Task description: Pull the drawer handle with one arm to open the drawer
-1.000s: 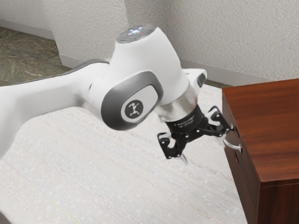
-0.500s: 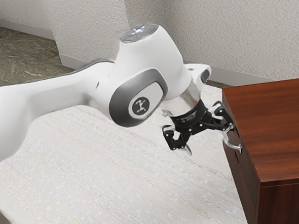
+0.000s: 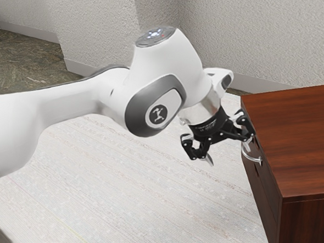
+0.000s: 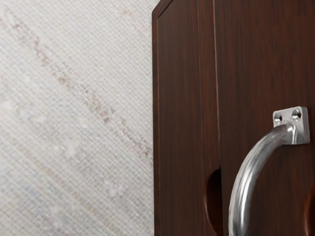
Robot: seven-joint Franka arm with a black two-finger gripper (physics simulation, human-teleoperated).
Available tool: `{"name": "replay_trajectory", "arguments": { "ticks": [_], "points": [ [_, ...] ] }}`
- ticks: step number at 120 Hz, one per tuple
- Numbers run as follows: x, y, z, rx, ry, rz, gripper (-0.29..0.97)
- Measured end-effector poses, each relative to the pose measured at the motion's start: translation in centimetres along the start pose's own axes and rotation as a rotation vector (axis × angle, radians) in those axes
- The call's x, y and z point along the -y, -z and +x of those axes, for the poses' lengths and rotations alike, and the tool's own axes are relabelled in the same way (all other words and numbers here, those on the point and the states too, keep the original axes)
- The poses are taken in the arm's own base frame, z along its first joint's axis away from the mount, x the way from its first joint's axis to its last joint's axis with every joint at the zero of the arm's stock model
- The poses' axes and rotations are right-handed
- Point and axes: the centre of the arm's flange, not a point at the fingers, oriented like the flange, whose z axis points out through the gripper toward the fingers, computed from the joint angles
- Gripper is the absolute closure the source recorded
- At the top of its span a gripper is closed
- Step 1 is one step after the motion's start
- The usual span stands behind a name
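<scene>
White arm (image 3: 152, 107) is coming in from the exterior view's left, its grey-capped joint sitting nearest the camera. Past it the gripper (image 3: 230, 150) is hanging released, fingers spread wide and clamping nothing. The upper finger (image 3: 244, 125) is reaching to the cabinet's front edge, its tip sitting right at the top end of the drawer handle (image 3: 252, 154); I can't tell whether it's touching. The lower finger (image 3: 196, 151) is pointing down, apart from the handle.

In the wrist view the drawer handle (image 4: 251, 172) is showing as a curved silver bar. A two-screw mounting plate (image 4: 291, 125) is fixing it to the dark wood drawer front (image 4: 184, 123).

The cabinet (image 3: 293, 129) is standing at the exterior view's right on the pale textured surface (image 3: 119, 196). Its front is looking flush, with no drawer sticking out. The white wall (image 3: 255, 33) is running behind it.
</scene>
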Motion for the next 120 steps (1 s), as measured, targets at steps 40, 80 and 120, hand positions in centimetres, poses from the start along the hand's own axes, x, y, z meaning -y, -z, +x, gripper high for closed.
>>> {"name": "replay_trajectory", "arguments": {
  "ticks": [40, 80, 120],
  "points": [
    [0.1, -0.7, 0.0, -0.003, -0.011, -0.006, 0.15],
    [0.9, -1.0, 0.2, 0.003, -0.003, 0.0, 0.18],
    [1.9, -0.4, 0.2, 0.0, 0.005, 0.004, 0.2]
  ]
}}
